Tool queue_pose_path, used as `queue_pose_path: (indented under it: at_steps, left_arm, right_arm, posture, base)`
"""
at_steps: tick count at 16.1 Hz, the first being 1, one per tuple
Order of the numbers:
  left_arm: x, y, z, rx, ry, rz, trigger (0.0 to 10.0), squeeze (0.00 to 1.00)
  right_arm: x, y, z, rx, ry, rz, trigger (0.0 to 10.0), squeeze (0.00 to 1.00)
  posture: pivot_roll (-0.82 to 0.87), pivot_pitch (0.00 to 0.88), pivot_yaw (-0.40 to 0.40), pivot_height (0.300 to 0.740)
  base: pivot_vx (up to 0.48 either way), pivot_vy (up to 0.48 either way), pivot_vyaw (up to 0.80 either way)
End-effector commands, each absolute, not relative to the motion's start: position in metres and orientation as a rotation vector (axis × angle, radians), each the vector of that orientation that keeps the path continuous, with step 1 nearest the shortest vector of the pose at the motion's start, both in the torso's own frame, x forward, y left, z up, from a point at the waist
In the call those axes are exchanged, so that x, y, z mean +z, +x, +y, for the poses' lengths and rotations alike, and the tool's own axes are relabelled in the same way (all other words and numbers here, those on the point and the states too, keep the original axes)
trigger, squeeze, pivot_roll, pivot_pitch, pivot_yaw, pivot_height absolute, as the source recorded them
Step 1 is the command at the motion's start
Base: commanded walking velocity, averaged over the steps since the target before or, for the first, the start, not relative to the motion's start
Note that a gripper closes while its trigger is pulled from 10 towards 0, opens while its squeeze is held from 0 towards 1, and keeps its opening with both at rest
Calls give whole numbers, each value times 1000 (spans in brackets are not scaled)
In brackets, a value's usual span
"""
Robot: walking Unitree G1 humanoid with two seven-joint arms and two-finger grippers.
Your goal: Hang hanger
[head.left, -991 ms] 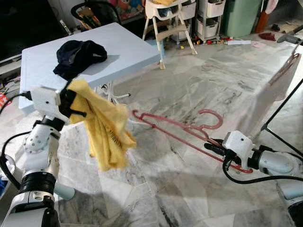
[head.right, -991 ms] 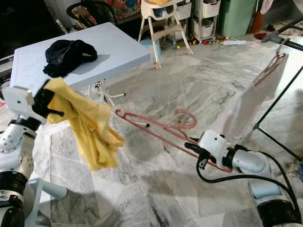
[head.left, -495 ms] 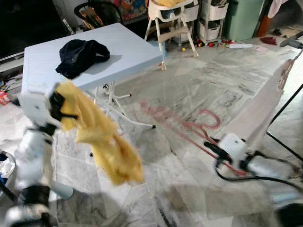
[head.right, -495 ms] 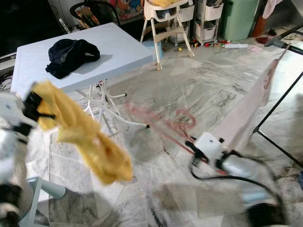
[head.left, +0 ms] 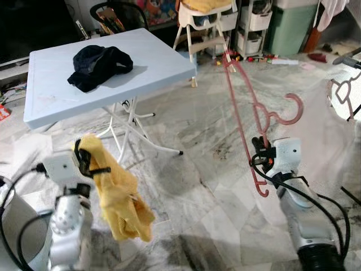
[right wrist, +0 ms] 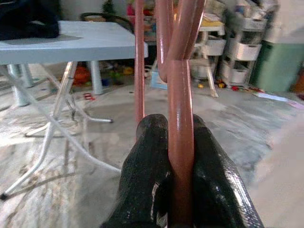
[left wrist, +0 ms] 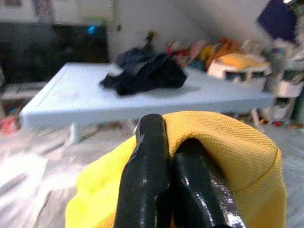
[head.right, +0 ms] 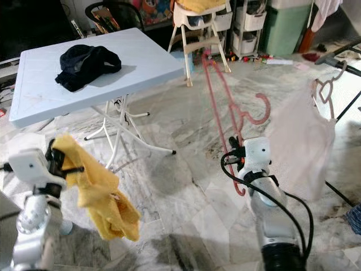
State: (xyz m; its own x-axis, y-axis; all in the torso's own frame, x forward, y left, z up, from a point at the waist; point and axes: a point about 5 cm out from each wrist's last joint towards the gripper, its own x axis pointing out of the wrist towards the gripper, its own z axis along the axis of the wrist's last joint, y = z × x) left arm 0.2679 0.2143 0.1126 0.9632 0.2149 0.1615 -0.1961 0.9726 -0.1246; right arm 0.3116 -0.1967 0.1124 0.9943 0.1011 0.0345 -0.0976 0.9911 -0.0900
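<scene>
Holding a pink hanger (head.left: 255,121) upright above the marble floor (head.left: 203,169), clamped by the right gripper (right wrist: 168,156) on one of its shoulder bars, both black fingers (right wrist: 145,161) pressed tight against the plastic, hook (head.left: 289,109) curling out toward the robot's right. Gripping a yellow cloth (head.left: 115,195) in the left gripper (left wrist: 166,156), jaws squeezed together over a fold of the fabric, the rest dangling low on the robot's left. Standing near a blue folding table (head.left: 51,96) with a dark garment (head.left: 97,59) heaped on it; over on the right, a pale shirt (head.right: 302,149) already draped on another hanger (head.right: 327,90) from what looks like a drying rack (head.left: 347,59).

Most likely still carrying toward that rack. For a clean hang: keep the clamp firm so the frame cannot swing, raise until the hook sits above the rail, turn the wrist so the opening faces down and across the bar, then lower gently and release only once the weight settles. Keep clear of the pale shirt to avoid snagging, and hold the yellow cloth well apart.
</scene>
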Motion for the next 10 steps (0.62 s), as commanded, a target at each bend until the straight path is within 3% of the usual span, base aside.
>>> queue_pose_path:
  at_steps: [1,3,4,5,10]
  left_arm:
    - [116,266,216,248,-113,-159,0,0]
    - [98,260,210,281,-132,-30,0,0]
    - [90,261,204,264,-162,45,4627,0]
    - [87,264,199,219,-177,104,10000,0]
    - [90,276,193,45,-40,182,10000,0]
  right_arm:
    - [116,310,-197,51,-57,-44,10000,0]
    - [115,307,-195,-33,-1,-24,10000,0]
    - [113,304,-192,-60,-21,-9,10000,0]
    - [111,302,-191,-70,-27,17,10000,0]
    - [113,296,-187,10,-78,10,10000,0]
  posture:
    - [-28,0,66,740]
    - [-33,0,71,740]
    - [-36,0,75,740]
    - [-42,1,83,740]
    - [-49,4,93,740]
  base:
    - [0,0,0]
    - [0,0,0]
    - [0,0,0]
    - [0,0,0]
    - [0,0,0]
